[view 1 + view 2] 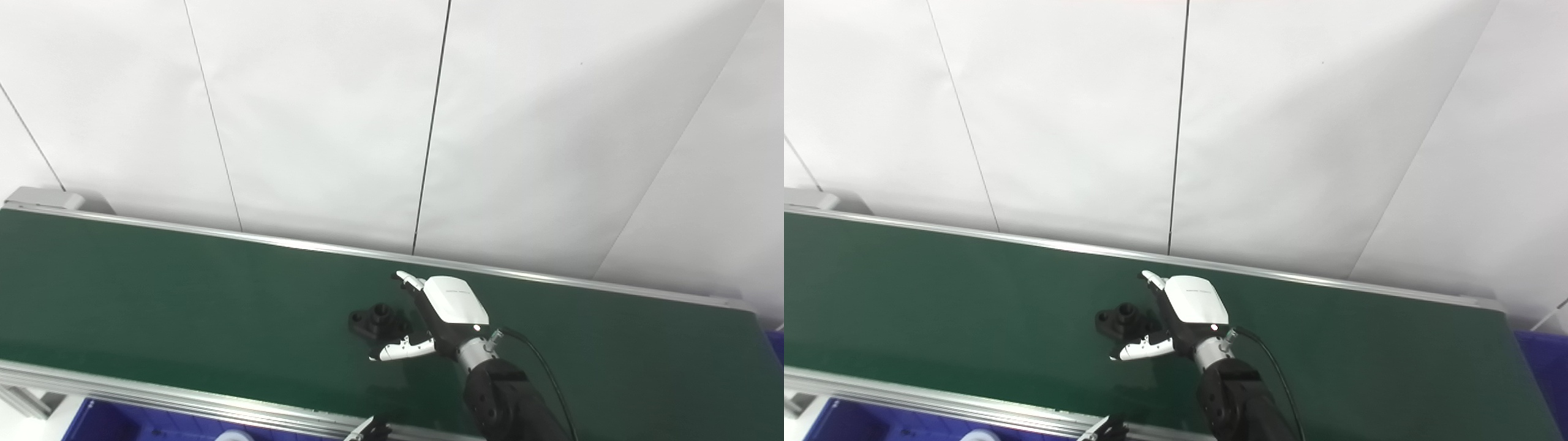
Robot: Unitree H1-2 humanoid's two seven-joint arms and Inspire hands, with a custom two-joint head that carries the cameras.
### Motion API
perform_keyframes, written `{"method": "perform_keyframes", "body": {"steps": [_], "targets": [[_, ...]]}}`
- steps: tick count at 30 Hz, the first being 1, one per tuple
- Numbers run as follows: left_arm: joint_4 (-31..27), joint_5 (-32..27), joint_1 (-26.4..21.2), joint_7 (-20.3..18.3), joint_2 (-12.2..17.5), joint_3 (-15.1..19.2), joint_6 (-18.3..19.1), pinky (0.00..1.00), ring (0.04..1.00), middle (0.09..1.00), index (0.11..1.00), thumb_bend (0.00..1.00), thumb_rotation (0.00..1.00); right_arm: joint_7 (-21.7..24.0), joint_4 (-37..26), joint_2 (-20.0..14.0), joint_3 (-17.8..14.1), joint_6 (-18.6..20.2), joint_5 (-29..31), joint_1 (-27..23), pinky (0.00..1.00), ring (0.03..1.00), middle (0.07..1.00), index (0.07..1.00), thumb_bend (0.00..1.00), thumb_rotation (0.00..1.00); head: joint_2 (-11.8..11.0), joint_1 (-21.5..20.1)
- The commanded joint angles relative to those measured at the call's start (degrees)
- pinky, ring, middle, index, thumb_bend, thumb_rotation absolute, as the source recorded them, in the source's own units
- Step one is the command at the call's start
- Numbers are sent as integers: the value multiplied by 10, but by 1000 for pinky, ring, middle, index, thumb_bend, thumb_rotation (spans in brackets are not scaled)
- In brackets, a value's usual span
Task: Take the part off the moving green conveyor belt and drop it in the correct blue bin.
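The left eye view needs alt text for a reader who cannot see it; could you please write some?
The right hand reaches over a green belt, open around a black part that lies on it, thumb on the near side. A white wall stands behind the belt, and a blue bin shows below its near rail.

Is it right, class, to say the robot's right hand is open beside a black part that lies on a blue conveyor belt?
Not quite: the conveyor belt is green, not blue, as the left eye view shows plainly. The rest stands: the right hand is open beside the black part, which lies on the belt.
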Motion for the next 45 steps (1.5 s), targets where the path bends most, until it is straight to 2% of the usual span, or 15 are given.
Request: {"method": "perform_keyframes", "body": {"steps": [1, 8, 11, 14, 15, 16, 17, 18, 19, 21, 25, 28, 38, 45], "targets": [[-24, 6, 5, 4, -5, -2, -4, 846, 912, 911, 933, 988, 777, -11, -3, 7, 5, 11, -2, -25, 621, 773, 838, 905, 921, 636, 1, 1], [-28, 3, 8, 2, -5, -4, -5, 842, 911, 910, 934, 980, 775, -15, 6, 7, 18, 13, -2, -23, 575, 734, 810, 895, 930, 642, 5, 5], [-34, 2, 10, 1, -5, -4, -2, 837, 908, 909, 932, 977, 769, -13, 9, 3, 26, 20, -11, -20, 538, 671, 759, 875, 914, 649, 10, 6], [-41, 5, 13, 2, -5, -5, 4, 838, 908, 910, 933, 978, 770, -27, 19, 0, 30, 15, -13, -18, 444, 552, 676, 819, 827, 636, 13, 7], [-45, 4, 14, 1, -5, -5, 7, 845, 911, 909, 933, 984, 771, -40, 25, -1, 32, 8, -14, -17, 310, 401, 530, 751, 714, 583, 14, 9], [-47, 3, 15, 1, -6, -6, 10, 849, 912, 909, 934, 985, 771, -52, 30, -2, 34, 1, -15, -17, 257, 338, 460, 711, 660, 543, 14, 9], [-49, 4, 16, 1, -5, -6, 12, 852, 914, 911, 936, 980, 770, -68, 37, -3, 36, -6, -17, -16, 198, 267, 377, 638, 592, 447, 14, 9], [-51, 6, 17, 1, -5, -6, 14, 853, 914, 911, 937, 979, 769, -85, 42, -5, 40, -12, -21, -15, 191, 258, 367, 627, 584, 431, 17, 11], [-52, 8, 18, 2, -5, -6, 15, 852, 915, 912, 939, 975, 771, -98, 47, -7, 46, -13, -27, -15, 159, 219, 318, 559, 544, 294, 17, 11], [-57, 10, 21, 2, -4, -7, 20, 848, 915, 914, 942, 971, 773, -113, 51, -10, 55, -11, -34, -15, 112, 166, 250, 502, 512, 166, 19, 9], [-61, 4, 22, 1, -4, -8, 21, 852, 915, 915, 942, 958, 764, -106, 48, -15, 72, 20, -54, -14, 94, 152, 240, 489, 511, 120, 24, 6], [-63, 9, 22, 3, -4, -7, 24, 848, 912, 914, 944, 960, 769, -81, 46, -13, 73, 43, -60, -14, 94, 152, 243, 489, 513, 116, 27, 2], [-75, 6, 24, -1, -1, -6, 36, 862, 912, 914, 955, 955, 782, -53, 33, -14, 69, 58, -46, -12, 92, 147, 228, 488, 516, 119, 38, -6], [-84, 0, 26, -4, 1, -6, 47, 855, 916, 920, 960, 959, 786, -43, -14, -19, 64, 54, -35, -8, 119, 177, 262, 489, 508, 129, 44, -12]]}}
